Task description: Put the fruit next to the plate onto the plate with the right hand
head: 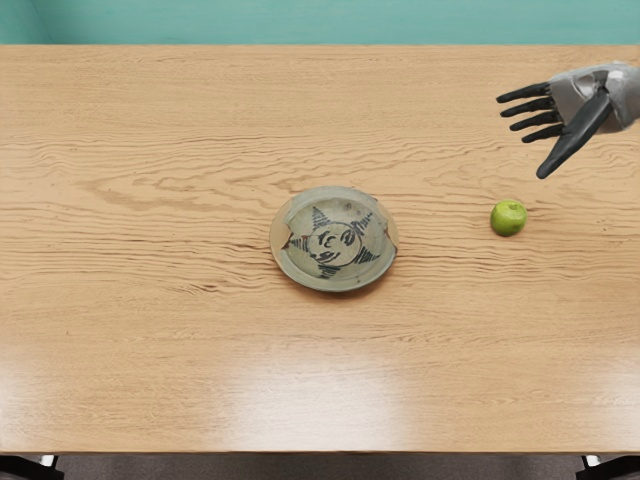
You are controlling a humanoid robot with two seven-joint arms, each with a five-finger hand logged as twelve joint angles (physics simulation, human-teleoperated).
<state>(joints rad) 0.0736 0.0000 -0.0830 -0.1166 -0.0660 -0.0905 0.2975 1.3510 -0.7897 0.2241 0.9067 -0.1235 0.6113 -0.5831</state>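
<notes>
Hovering at upper right of frame: right robot hand (572,108), fingers spread, holding nothing. Risk: round fruit (508,217) rolling away across counter (150,330) if nudged off-centre on approach. Small, glossy, green, probably an apple; right of centre, below the hand, well apart from patterned plate (333,239).

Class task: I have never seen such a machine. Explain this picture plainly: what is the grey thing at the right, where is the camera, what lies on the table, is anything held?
This is a simulator's render from the robot's head, looking down at a slant on a wooden table. The grey thing entering from the right is its right hand, fingers spread, holding nothing. On the table lie a patterned plate near the middle and a small green fruit to its right, apart from it, not yet touched. The left arm is out of view.
</notes>
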